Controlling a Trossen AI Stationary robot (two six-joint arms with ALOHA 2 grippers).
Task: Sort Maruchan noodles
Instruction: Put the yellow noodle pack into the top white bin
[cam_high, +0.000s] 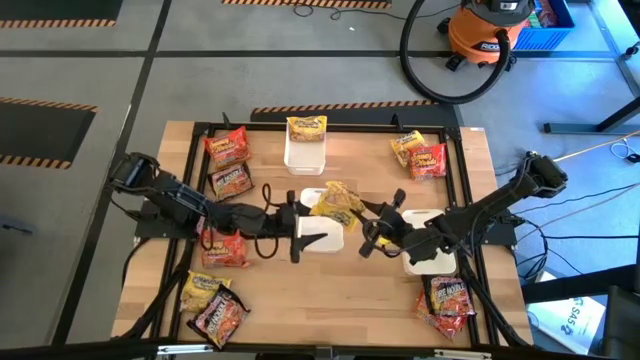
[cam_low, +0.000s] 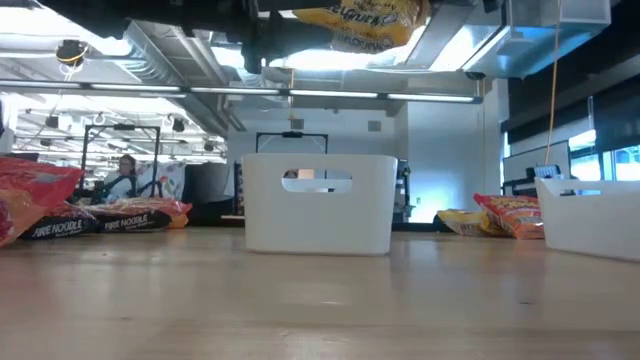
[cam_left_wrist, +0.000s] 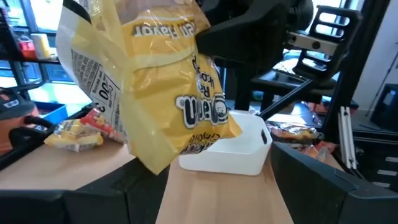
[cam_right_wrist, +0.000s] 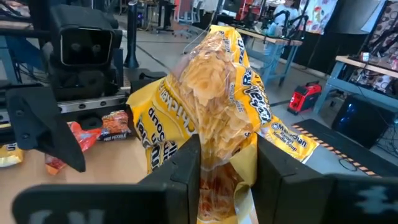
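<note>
One yellow packet (cam_right_wrist: 214, 106) pinched by right hand (cam_right_wrist: 227, 171); left hand (cam_high: 297, 228) apparently spread.

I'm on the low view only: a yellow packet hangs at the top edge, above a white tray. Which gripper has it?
Observer: The right gripper has it. In the right wrist view, its fingers are shut on the yellow packet.
Operator: And the left one?
Observer: The left gripper faces the packet from the other side. Its fingers are spread and not clamped on it.
Operator: Is any yellow one sorted yet?
Observer: From above, another yellow packet lies at the far end of the far tray.
</note>
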